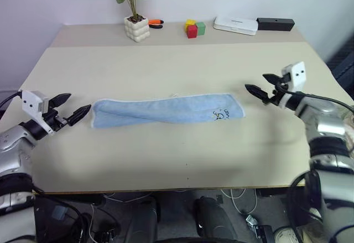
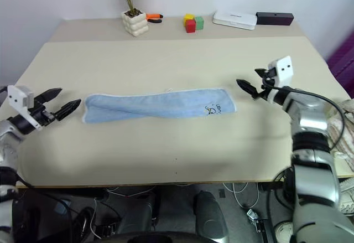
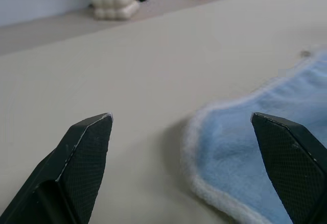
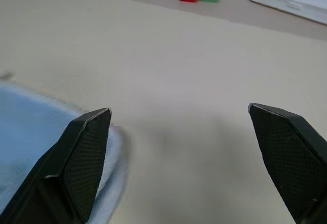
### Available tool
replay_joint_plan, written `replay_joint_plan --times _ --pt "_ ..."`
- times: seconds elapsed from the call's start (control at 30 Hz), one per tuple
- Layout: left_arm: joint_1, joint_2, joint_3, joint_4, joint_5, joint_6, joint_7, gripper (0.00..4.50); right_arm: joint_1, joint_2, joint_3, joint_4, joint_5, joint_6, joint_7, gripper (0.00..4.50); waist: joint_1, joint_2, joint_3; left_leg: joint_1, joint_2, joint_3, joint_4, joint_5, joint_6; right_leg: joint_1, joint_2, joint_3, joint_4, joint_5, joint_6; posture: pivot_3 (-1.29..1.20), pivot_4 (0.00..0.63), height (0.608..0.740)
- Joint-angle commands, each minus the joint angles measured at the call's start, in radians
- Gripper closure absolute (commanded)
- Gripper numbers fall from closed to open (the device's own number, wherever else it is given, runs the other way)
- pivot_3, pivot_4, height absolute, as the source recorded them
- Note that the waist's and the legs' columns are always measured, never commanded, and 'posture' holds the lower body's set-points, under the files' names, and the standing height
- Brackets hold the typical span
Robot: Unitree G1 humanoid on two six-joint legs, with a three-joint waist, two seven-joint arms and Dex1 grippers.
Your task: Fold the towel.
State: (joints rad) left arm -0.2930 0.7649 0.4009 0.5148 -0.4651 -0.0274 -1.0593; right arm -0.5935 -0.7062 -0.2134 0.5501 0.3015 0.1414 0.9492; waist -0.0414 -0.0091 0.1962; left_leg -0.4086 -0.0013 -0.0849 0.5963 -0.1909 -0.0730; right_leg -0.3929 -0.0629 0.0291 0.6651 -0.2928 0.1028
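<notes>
Both grippers are spread wide and hold nothing. The left gripper (image 1: 71, 106) hangs just off the left end of the towel (image 1: 166, 110), its fingers apart from the cloth; the right gripper (image 1: 263, 87) hangs just off the right end, also clear of it. The one towel lies folded into a long narrow strip across the middle of the table (image 1: 166, 160), running left to right, with whitish edging. A small dark printed mark (image 1: 221, 113) with lettering sits near its right end; the letters are too small to read. Along the far edge stand one potted plant (image 1: 134, 10), one orange-handled tool (image 1: 155, 23), three blocks (image 1: 194, 28) (yellow, red, green), one white box (image 1: 236, 25) and one black box (image 1: 275, 24).
</notes>
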Motion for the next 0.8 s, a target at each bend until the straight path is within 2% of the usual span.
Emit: replay_joint_plan --times 0.03,0.1,0.2,0.37,0.6,0.8 --pt "0.033 -0.013 0.042 -0.161 -0.092 0.082 0.004 0.06 0.079 -0.045 -0.037 -0.164 0.053 0.002 0.067 0.11 0.001 0.0 0.0 0.0 0.0 0.0 0.001 0.0 0.0 0.0 0.0 0.0 0.0 0.0 0.0 0.0 0.15 0.74" --pt "0.059 -0.029 0.035 -0.227 -0.107 0.119 0.014 0.06 0.146 -0.059 -0.025 -0.227 -0.001 -0.124 0.053 0.11 0.001 0.0 0.0 0.001 0.0 0.0 0.002 0.0 0.0 0.002 0.0 0.0 0.0 0.0 0.0 0.0 0.15 0.74" --pt "0.075 -0.05 0.016 -0.284 -0.115 0.158 0.022 0.06 0.251 -0.09 0.066 -0.31 -0.192 -0.423 0.018 0.11 0.0 0.0 0.0 0.002 0.0 0.0 0.002 0.0 0.0 0.003 0.0 0.0 0.0 0.0 0.0 0.0 0.15 0.74" --pt "0.045 -0.08 -0.004 -0.299 -0.11 0.174 0.031 0.06 0.288 -0.103 0.125 -0.282 -0.338 -0.659 -0.069 0.11 -0.003 0.0 0.0 0.002 0.0 0.001 0.002 0.0 0.0 0.002 0.001 0.0 0.0 0.0 0.0 0.0 0.15 0.74" --pt "0.032 -0.107 -0.029 -0.321 -0.11 0.183 0.028 0.06 0.221 -0.109 0.223 -0.145 -0.586 -0.839 -0.278 0.11 -0.001 -0.001 0.0 0.002 0.0 0.001 0.002 0.0 0.0 0.003 0.0 0.0 0.0 0.0 0.0 0.0 0.15 0.74" --pt "0.047 -0.115 -0.028 -0.361 -0.113 0.198 0.033 0.06 0.151 -0.113 0.291 -0.054 -0.703 -0.915 -0.41 0.11 -0.002 -0.001 0.0 0.002 0.0 0.001 0.002 0.0 0.0 0.003 0.0 0.0 0.0 0.0 0.0 0.0 0.15 0.74"
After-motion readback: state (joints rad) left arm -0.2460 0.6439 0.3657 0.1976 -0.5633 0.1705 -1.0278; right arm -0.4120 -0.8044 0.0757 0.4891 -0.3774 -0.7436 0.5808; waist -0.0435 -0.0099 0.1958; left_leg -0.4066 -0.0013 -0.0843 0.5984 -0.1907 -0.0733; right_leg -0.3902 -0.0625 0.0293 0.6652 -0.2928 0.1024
